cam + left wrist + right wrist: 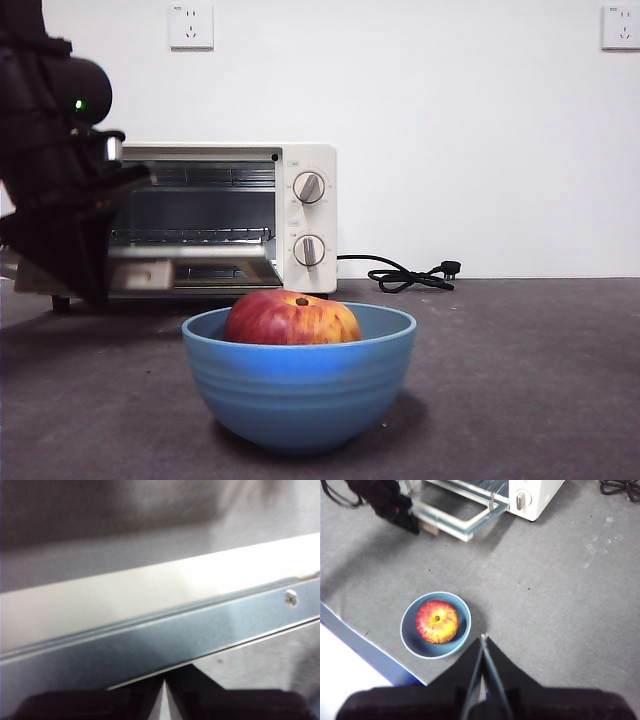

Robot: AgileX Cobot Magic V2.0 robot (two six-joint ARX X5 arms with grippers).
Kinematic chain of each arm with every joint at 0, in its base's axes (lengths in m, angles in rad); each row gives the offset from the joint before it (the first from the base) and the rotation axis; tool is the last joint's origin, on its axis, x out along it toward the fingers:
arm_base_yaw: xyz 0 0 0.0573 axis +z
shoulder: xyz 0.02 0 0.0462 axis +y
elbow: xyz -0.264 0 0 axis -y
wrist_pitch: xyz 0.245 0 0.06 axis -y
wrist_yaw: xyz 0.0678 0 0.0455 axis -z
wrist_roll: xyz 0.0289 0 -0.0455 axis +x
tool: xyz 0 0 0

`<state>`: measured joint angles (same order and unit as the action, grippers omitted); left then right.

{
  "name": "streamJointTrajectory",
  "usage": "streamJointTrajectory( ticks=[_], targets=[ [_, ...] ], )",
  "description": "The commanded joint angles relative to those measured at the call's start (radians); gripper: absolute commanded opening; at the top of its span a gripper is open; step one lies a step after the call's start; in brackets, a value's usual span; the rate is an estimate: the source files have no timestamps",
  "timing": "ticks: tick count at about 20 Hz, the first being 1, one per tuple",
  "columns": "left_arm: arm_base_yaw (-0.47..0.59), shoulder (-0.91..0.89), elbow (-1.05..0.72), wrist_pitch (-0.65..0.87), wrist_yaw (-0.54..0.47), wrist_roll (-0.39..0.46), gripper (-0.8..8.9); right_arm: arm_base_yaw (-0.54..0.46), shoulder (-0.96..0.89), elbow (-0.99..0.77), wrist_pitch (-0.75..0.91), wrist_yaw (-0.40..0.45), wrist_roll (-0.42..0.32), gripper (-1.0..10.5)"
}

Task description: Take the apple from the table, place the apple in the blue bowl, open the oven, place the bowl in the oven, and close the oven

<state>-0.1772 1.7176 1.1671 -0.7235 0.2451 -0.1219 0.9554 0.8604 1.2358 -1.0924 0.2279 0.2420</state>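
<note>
DONE: apple (291,318) in blue bowl (298,388), oven (222,218) door down | LEFT gripper (410,526) fingers closed at door edge | RIGHT gripper (483,641) fingers closed, empty, above surface (540,380) | LEFT: load bowl, close oven

Oven (225,215) left part hidden behind dark arm; left wrist view blurred; cord (620,487) cut off.

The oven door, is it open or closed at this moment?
Open. The oven door is folded down nearly flat, and the wire rack inside shows. The left claw is at the door's front edge.
</note>
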Motion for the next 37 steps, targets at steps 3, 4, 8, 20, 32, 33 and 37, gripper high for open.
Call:
streamJointTrajectory(
  ticks=[3,4,8,20,32,33,37],
  targets=[
    [0.012,0.012,-0.051,0.14,-0.033,0.017,-0.06,0.001,0.0,-0.007,0.024,0.0,-0.008,0.0],
    [0.012,0.012,-0.059,0.141,-0.032,0.017,-0.06,0.001,0.0,-0.007,0.027,0.0,-0.008,0.0],
    [0.003,0.009,-0.068,0.122,-0.028,0.021,-0.06,0.001,0.001,-0.007,0.026,0.0,-0.009,0.0],
    [-0.083,-0.222,-0.068,-0.079,-0.028,0.087,-0.06,0.0,0.15,-0.007,0.023,-0.006,-0.006,0.0],
    [-0.147,-0.637,-0.068,-0.32,-0.029,0.122,-0.05,-0.196,0.44,-0.009,0.137,-0.254,-0.116,0.0],
    [-0.155,-0.664,-0.068,-0.334,-0.029,0.121,-0.05,-0.23,0.46,-0.009,0.137,-0.298,-0.119,0.0],
    [-0.182,-0.74,-0.068,-0.386,-0.029,0.087,-0.05,-0.282,0.563,-0.009,0.105,-0.32,-0.109,1.6]
  ],
)
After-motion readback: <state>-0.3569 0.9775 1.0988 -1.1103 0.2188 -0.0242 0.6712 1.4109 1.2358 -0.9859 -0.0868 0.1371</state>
